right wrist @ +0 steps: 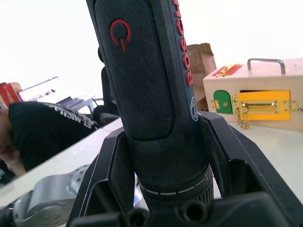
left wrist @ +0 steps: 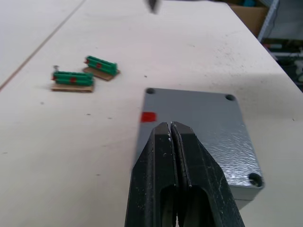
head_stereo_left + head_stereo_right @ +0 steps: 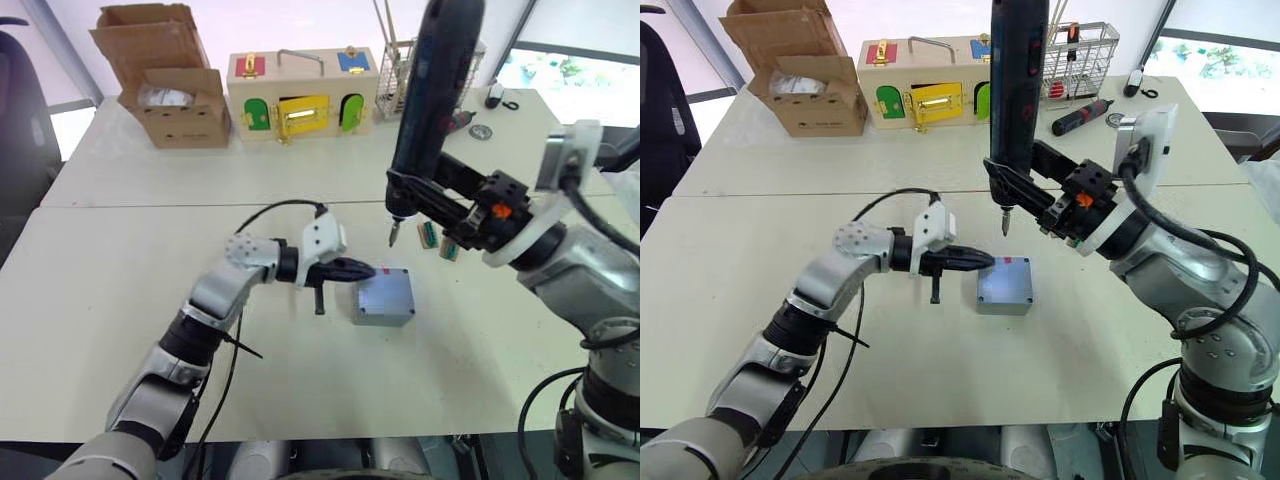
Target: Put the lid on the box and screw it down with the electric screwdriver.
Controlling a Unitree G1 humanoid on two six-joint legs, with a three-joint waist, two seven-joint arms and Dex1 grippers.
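The grey box stands mid-table with the flat grey lid lying on top, corner screw holes showing. A small red mark sits at its edge. My left gripper is shut with nothing in it, its tips resting at the lid's left edge. My right gripper is shut on the electric screwdriver, a thick black cylinder held upright. Its metal bit points down, hanging above the table just behind the box's far edge.
Two small green terminal pieces lie behind and to the right of the box. At the back stand a cardboard box, a wooden latch box, a wire rack and a smaller black-and-red screwdriver. A person in a dark shirt is beside the table.
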